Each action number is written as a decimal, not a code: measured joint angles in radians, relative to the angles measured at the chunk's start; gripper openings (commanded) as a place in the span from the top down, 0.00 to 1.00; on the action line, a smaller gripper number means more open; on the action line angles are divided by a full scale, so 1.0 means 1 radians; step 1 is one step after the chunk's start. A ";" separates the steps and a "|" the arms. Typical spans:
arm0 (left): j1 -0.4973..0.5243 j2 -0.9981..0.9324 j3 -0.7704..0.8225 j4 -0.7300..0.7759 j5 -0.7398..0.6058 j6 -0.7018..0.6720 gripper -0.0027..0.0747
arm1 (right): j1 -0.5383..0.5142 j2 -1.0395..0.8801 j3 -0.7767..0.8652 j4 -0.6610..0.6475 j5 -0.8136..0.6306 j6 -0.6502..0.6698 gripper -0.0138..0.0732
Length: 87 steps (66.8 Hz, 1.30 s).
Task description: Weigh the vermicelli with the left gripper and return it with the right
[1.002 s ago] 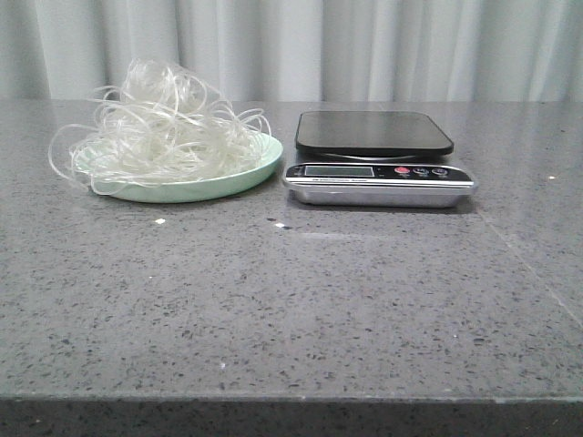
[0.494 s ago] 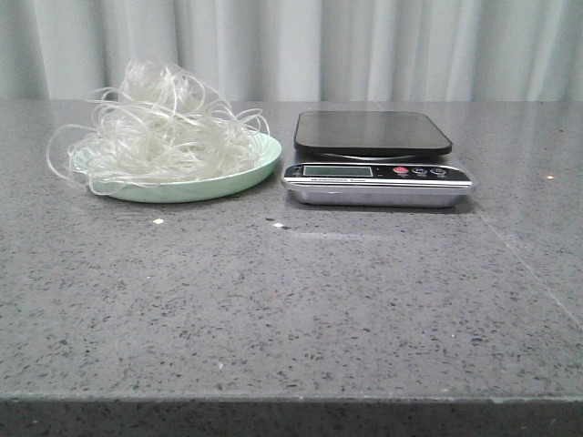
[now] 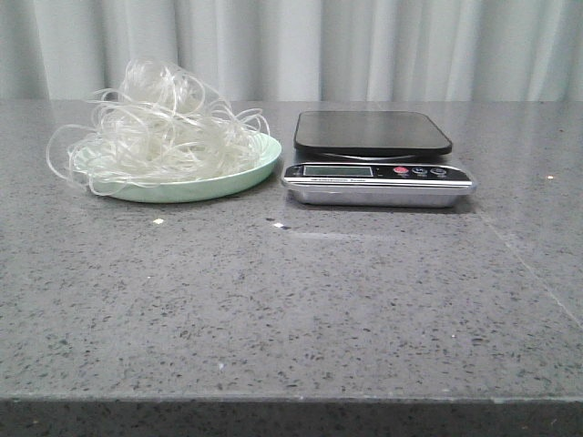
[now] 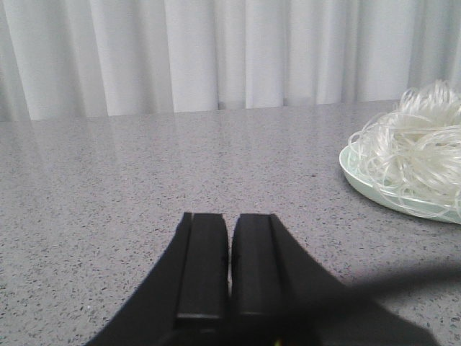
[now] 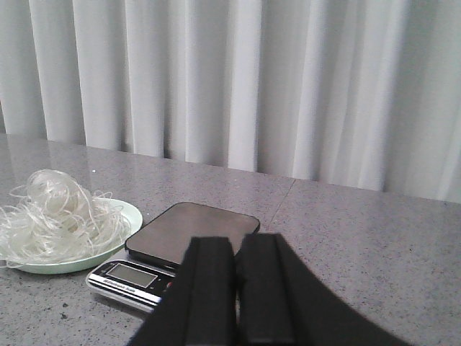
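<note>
Currently, by item:
Vermicelli (image 3: 159,123): a loose whitish tangle heaped on a pale green plate (image 3: 232,177), with stray loops hanging over the rim on the left side.
Plate: on the grey speckled table (image 3: 291,300), just beside the kitchen scale (image 3: 375,159) and to its left in the front view.
Kitchen scale: black weighing platform bare; display and small buttons face the camera.
Left gripper (image 4: 230,270): black fingers (image 4: 204,267) pressed almost together with only a thin slit between them, gripping nothing; it sits low over bare table, well apart from the vermicelli.
Right gripper (image 5: 235,288): fingers (image 5: 210,288) likewise drawn together and empty-handed, with scale and plate beyond them.
Backdrop: white pleated curtain (image 3: 301,45) behind the table.
</note>
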 measured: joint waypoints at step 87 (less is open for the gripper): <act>0.000 0.000 0.000 0.001 0.002 0.000 0.80 | -0.280 -0.104 0.345 -0.053 -0.194 0.035 0.63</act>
